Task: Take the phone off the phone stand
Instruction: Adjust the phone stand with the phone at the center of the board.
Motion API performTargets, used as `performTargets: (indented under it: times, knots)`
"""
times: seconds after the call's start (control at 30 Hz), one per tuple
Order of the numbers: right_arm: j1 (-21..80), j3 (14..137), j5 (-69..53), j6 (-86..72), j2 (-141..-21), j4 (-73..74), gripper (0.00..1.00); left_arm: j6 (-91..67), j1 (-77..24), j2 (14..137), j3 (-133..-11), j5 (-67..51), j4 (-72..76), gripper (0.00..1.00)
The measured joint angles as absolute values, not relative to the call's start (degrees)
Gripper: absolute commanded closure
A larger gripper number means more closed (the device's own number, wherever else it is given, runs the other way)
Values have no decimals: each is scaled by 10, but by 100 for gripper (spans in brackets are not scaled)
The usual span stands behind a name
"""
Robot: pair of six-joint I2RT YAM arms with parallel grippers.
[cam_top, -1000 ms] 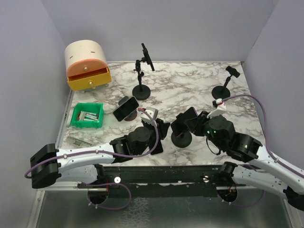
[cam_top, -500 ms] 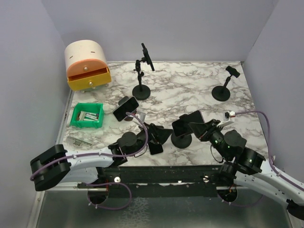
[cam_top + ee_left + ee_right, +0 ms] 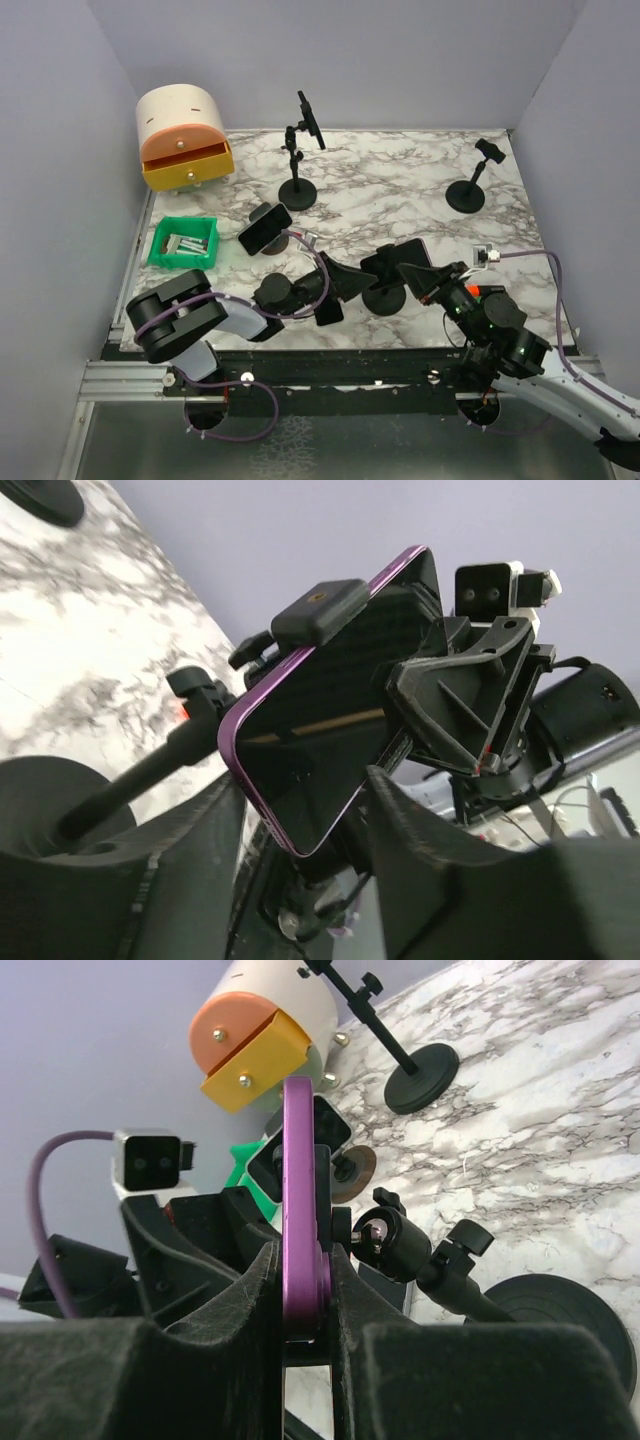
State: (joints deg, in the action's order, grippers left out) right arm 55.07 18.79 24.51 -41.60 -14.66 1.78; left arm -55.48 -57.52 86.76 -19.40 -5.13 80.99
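Note:
The phone [image 3: 413, 252], purple-edged with a dark screen, sits tilted in the clamp of the near phone stand [image 3: 385, 294]. My right gripper [image 3: 432, 278] is shut on the phone's right end. In the right wrist view the purple phone [image 3: 299, 1200] is pinched edge-on in the right gripper [image 3: 303, 1300], with the stand's ball joint [image 3: 396, 1244] just beside it. My left gripper [image 3: 348, 283] hovers at the stand's left side. In the left wrist view the left gripper [image 3: 300, 880] is open, its jaws either side of the lower corner of the phone [image 3: 320, 730], and the stand clamp [image 3: 322, 611] grips the phone's top edge.
A second phone [image 3: 265, 228] rests on a low holder at mid left. A tall stand [image 3: 297, 190] with a dark phone is at the back, and an empty stand [image 3: 467, 193] at the back right. A green bin [image 3: 183, 243] and an orange-drawer box [image 3: 183, 135] sit on the left.
My left arm folded back, its gripper slid right to the stand and its jaws spread. The right gripper stayed about where it was, still holding the phone.

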Motion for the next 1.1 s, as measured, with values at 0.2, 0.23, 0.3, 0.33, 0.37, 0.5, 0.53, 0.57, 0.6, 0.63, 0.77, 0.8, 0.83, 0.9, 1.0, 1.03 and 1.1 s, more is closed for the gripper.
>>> performTargets:
  times: [0.2,0.23,0.3,0.33,0.37,0.5,0.53,0.57,0.6,0.63,0.77,0.8,0.83,0.9,1.0,1.03,1.1]
  knots:
    - [551,156,241,-407,-107,-8,100,-597,-569,924,-203,-96,839,70]
    - [551,154,240,-405,-105,-9,100,-603,-568,925,-206,-102,842,76]
    - [551,152,238,-404,-104,-14,100,-606,-566,926,-211,-110,843,89]
    - [550,152,238,-405,-104,-16,100,-611,-564,926,-212,-112,843,97]
    - [549,152,238,-405,-104,-17,100,-616,-562,926,-213,-114,844,100]
    - [549,157,233,-404,-102,-14,46,-623,-554,920,-212,-128,847,100]
    - [549,165,232,-400,-103,-3,36,-622,-553,917,-212,-131,847,100]
    - [549,175,230,-397,-107,15,28,-614,-550,908,-213,-136,843,100]
    - [549,189,230,-391,-114,38,23,-606,-550,898,-213,-139,836,100]
    - [549,206,229,-385,-123,61,18,-592,-549,884,-213,-143,822,100]
    - [549,291,230,-353,-162,165,14,-532,-540,798,-228,-159,716,100]
    - [549,311,231,-345,-171,189,14,-522,-540,784,-232,-163,699,100]
    - [549,330,231,-335,-178,211,13,-505,-539,767,-241,-170,670,100]
    - [549,364,233,-315,-186,249,13,-479,-537,746,-259,-183,624,100]
    - [549,409,233,-275,-195,291,15,-425,-530,731,-304,-213,530,100]
    - [549,424,233,-260,-200,303,16,-413,-529,731,-315,-220,510,100]
    - [549,453,230,-228,-216,322,16,-373,-524,731,-346,-242,452,100]
